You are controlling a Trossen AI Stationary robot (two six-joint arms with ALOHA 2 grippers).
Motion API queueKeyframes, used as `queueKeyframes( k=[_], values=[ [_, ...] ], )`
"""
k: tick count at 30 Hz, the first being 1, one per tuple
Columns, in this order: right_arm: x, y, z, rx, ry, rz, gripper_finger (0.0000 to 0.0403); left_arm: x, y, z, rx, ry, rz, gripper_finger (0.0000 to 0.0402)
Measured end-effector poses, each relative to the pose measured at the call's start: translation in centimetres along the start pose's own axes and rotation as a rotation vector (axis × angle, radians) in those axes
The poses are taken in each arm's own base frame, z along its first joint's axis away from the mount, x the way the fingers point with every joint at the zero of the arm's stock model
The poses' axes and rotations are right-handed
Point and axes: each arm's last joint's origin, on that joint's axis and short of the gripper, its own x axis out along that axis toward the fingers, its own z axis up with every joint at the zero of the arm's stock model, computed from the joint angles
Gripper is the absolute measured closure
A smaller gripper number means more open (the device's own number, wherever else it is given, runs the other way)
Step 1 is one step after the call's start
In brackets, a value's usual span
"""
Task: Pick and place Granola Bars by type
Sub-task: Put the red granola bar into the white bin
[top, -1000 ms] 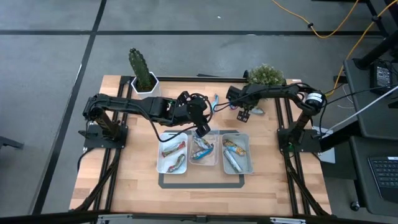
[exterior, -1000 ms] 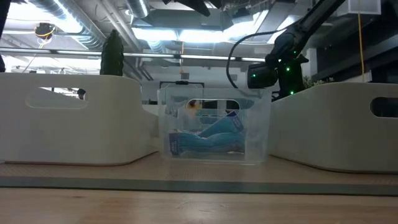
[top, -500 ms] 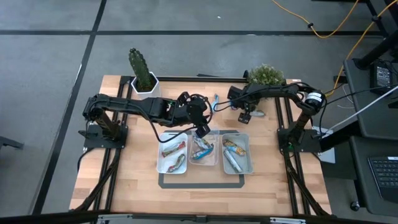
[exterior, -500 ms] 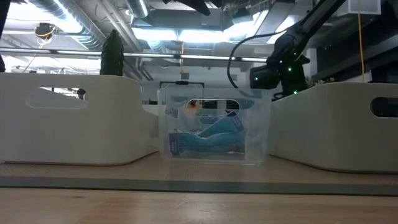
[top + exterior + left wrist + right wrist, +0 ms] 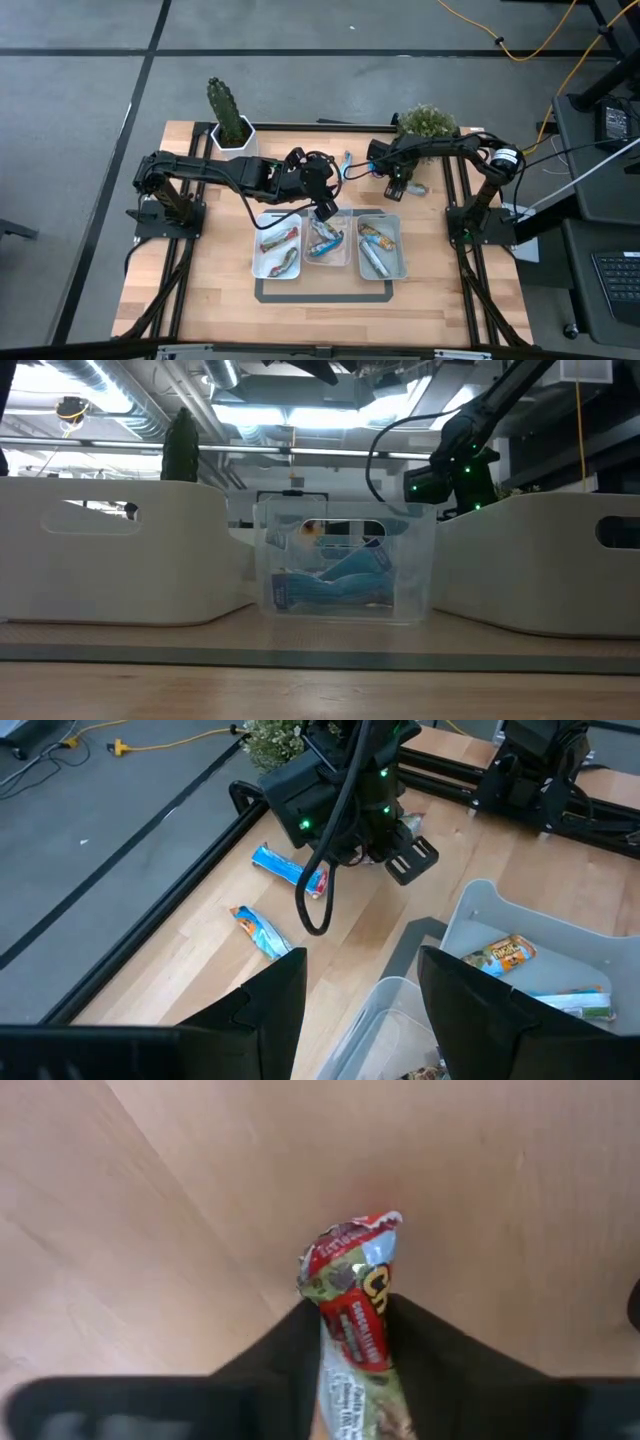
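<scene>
My right gripper [image 5: 399, 187] is down at the table's far right, shut on a granola bar [image 5: 352, 1310] with a red and green wrapper that lies on the wood. My left gripper [image 5: 325, 210] hangs open over the clear middle tray [image 5: 343, 258], nothing between its fingers [image 5: 268, 1010]. Two blue granola bars [image 5: 288, 868] [image 5: 262, 930] lie flat on the table behind the trays. More bars lie in the left tray [image 5: 258, 262], the middle tray and the right tray [image 5: 400, 262]. My right gripper pinches the bar's two long sides [image 5: 345, 1342] between its two fingers, a little back from the red crimped end [image 5: 350, 1240]. The fingers come from above and lie along the bar. The bar rests flat on the table.
A cactus in a white pot [image 5: 232, 120] stands at the far left and a bushy plant [image 5: 428, 122] at the far right, close behind my right arm. Bare wood lies in front of the trays, toward the near edge.
My right gripper has moved a little toward the table's right edge, onto the granola bar, and has shut on it. The bar still lies on the table.
</scene>
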Motion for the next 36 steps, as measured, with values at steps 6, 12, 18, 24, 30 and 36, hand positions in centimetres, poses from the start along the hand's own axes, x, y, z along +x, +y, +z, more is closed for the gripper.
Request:
queueKeyframes(
  k=[6,12,18,24,30,36],
  values=[
    [-0.1,0.1,-0.1,-0.004,0.006,0.03,0.0374,0.0,0.0,0.0,0.0,0.0,0.0,0.0217],
    [-0.1,0.2,-0.7,-0.008,0.059,0.061,0.037,0.0,0.1,-0.2,0.01,0.013,0.011,0.0217],
    [-2.4,0.8,-1.6,-0.008,-0.025,0.051,0.0374,-0.1,1.0,-1.3,0.034,0.088,0.144,0.0217],
    [-7.0,1.7,-3.9,0.035,-0.237,0.102,0.0381,-0.6,2.0,-2.3,0.008,0.153,0.264,0.0217],
    [-12.1,3.1,-8.3,0.036,-0.503,0.204,0.0371,-2.0,3.1,-2.6,-0.045,0.179,0.316,0.0217],
    [-17.8,3.8,-13.3,-0.029,-0.839,0.346,0.0382,-4.5,4.2,-2.3,-0.115,0.132,0.312,0.0217]
  ],
)
